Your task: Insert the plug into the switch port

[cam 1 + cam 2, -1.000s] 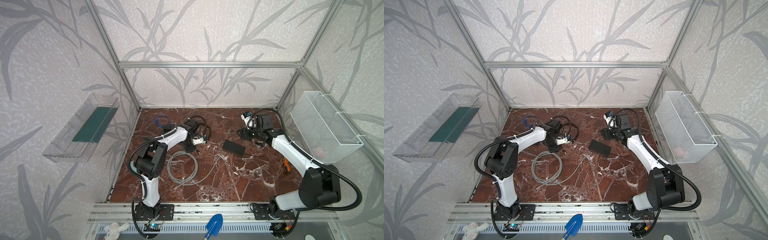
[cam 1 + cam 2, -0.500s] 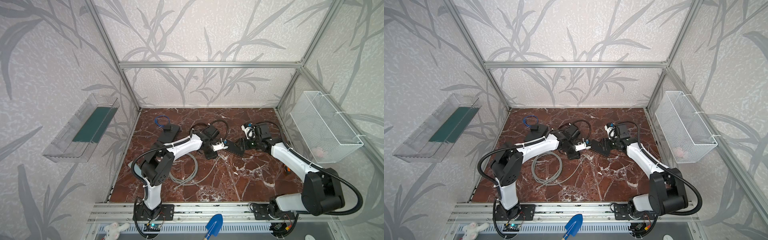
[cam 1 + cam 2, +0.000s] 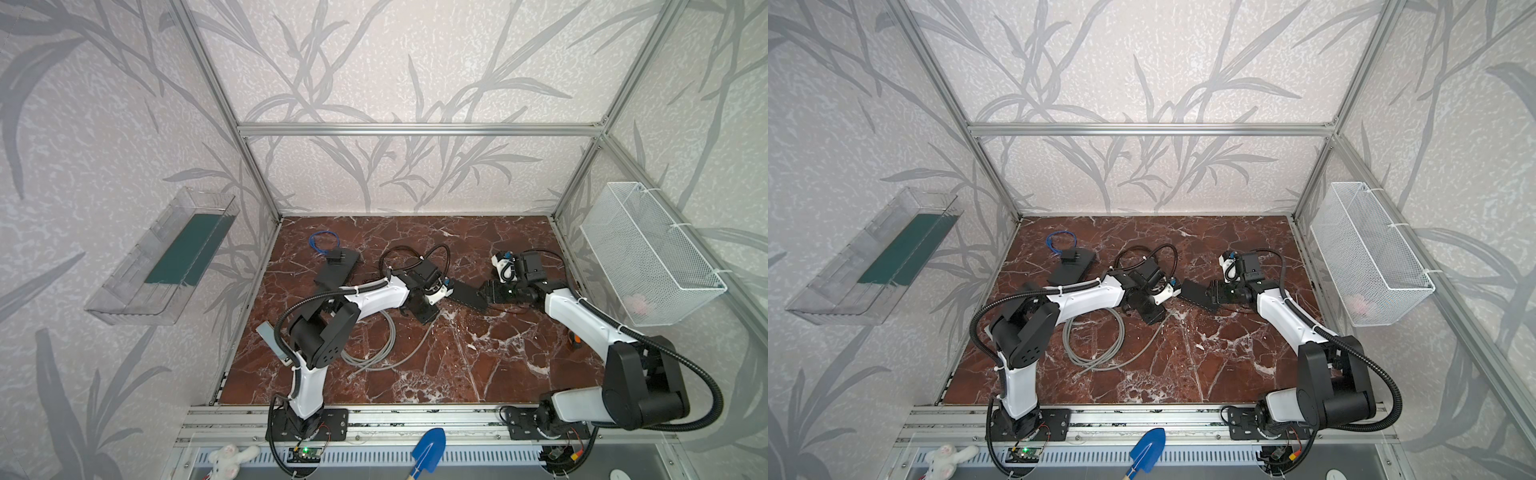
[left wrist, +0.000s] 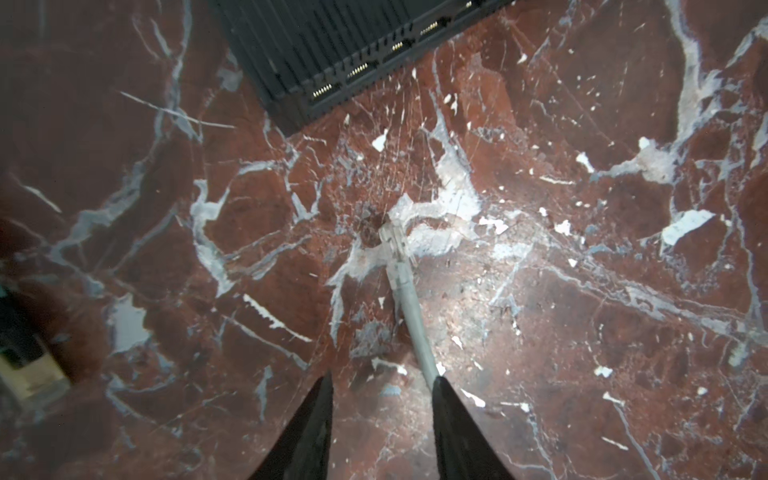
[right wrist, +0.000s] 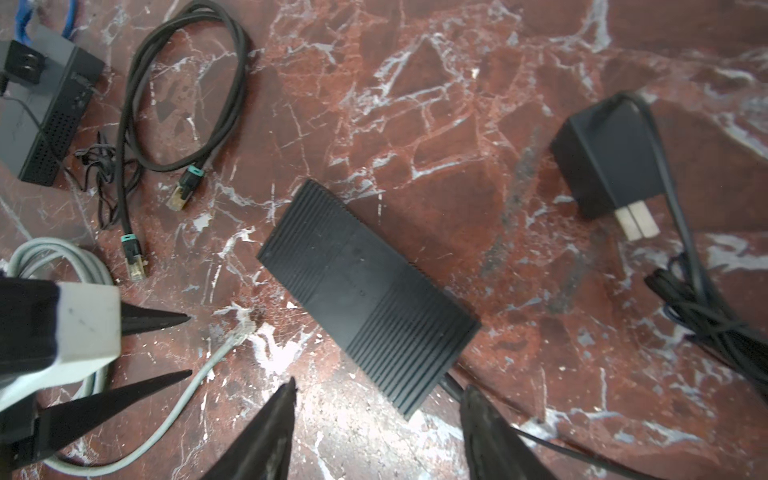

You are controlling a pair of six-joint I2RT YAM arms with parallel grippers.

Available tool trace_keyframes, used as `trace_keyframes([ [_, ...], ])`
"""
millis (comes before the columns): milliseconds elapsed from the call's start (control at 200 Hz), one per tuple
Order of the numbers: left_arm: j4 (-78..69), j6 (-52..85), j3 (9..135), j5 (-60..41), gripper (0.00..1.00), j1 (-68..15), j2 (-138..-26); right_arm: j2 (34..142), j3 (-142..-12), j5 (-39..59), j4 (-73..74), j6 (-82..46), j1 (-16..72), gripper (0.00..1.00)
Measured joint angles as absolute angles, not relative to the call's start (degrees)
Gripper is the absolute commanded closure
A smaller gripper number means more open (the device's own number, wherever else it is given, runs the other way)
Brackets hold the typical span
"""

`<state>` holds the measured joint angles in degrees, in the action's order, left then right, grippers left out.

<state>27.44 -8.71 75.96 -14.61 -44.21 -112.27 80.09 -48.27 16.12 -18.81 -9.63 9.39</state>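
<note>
Bare bench lies open around the plug, up to the switch. A black cable and power adapter flank the switch.

No lettering is legible anywhere in the scene. Faint marks atop the black switch are too small to read.
</note>
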Motion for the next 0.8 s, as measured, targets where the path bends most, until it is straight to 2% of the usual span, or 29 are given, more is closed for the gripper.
trace_keyframes([
  [205, 25.28, -5.8, 75.96, -15.46, 0.65, -44.91, -114.54, 80.05, -47.37, 17.21, -18.61, -10.37, 8.82, 0.41],
  [400, 25.52, -3.88, 77.65, -15.55, 0.88, -45.04, -115.87, 79.68, -46.33, 20.16, -18.2, -12.14, 8.82, 0.46],
  [465, 25.52, -3.4, 78.24, -16.43, 0.93, -45.01, -116.38, 79.44, -46.33, 21.58, -18.26, -12.99, 8.82, 0.48],
  [615, 25.36, -2.28, 78.3, -20.38, 0.94, -44.25, -116.44, 78.3, -44.01, 27.62, -15.64, -16.51, 9.04, 0.51],
  [800, 23.73, -1.17, 78.28, -31.0, 0.94, -40.73, -116.25, 77.8, -34.68, 37.1, -5.21, -24.53, 10.28, 0.52],
])
